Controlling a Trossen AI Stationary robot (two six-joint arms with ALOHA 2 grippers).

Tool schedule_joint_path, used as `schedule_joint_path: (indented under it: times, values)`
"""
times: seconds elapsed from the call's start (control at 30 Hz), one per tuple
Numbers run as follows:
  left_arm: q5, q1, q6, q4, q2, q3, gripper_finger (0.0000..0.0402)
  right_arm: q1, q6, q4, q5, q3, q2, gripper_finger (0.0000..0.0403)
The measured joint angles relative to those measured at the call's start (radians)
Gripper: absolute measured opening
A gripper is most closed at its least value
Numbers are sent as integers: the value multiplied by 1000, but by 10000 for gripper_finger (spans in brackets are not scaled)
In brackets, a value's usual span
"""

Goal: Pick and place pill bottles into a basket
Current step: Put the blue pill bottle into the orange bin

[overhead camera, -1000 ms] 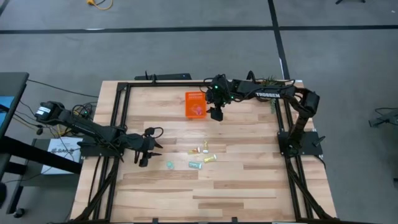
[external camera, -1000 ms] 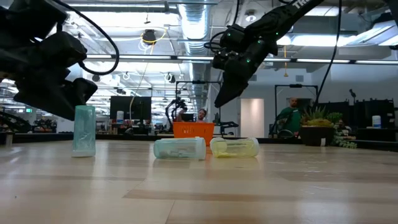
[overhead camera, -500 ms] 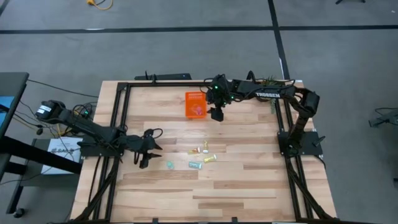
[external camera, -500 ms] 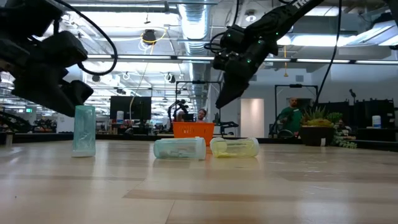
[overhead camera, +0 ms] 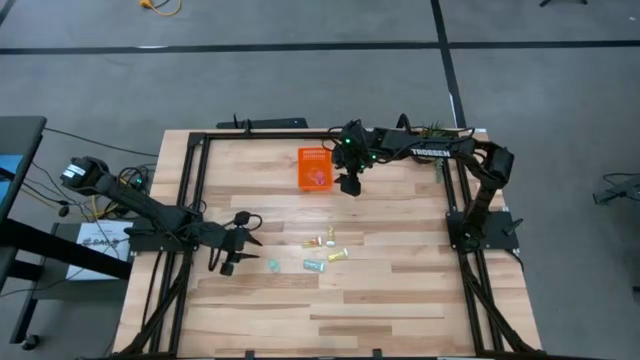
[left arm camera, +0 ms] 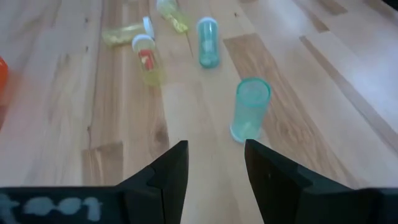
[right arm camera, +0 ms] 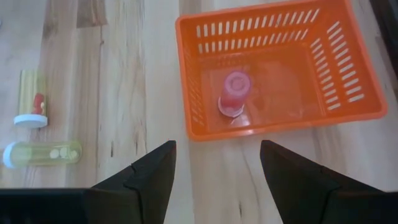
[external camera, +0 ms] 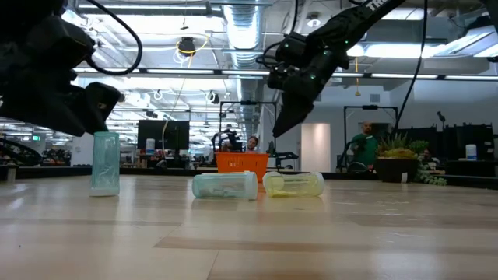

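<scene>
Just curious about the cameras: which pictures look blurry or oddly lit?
Low view: the left arm's fingers loom dark and soft against bright ceiling lights, while the lying bottles stay sharp. Left wrist view: the upright teal bottle is slightly soft. Right wrist view: the orange basket is crisp.

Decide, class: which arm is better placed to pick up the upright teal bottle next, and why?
Probably the left. The left gripper hangs open, empty, with the upright teal bottle just ahead of its fingers. The right gripper hovers open beside the orange basket, far from the loose bottles.
</scene>
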Motion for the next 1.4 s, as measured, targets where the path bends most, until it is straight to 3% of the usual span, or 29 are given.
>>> schedule_joint_path:
  times: [0.17,0.4,0.57,0.73,1.0,1.4]
  values:
    - [0,0,-5,20,0,0,149,9,6,-48,-20,0,0,228]
    - [4,0,-20,20,0,0,149,71,-156,-149,-263,0,0,228]
    - [4,0,-43,21,6,0,149,124,-207,-164,-285,0,0,226]
    - [3,0,-69,38,94,0,149,153,-209,-183,-285,0,0,226]
    - [7,0,-75,204,279,0,149,160,-203,-198,-287,0,0,226]
    - [43,0,-73,364,425,9,149,160,-202,-198,-286,0,0,226]
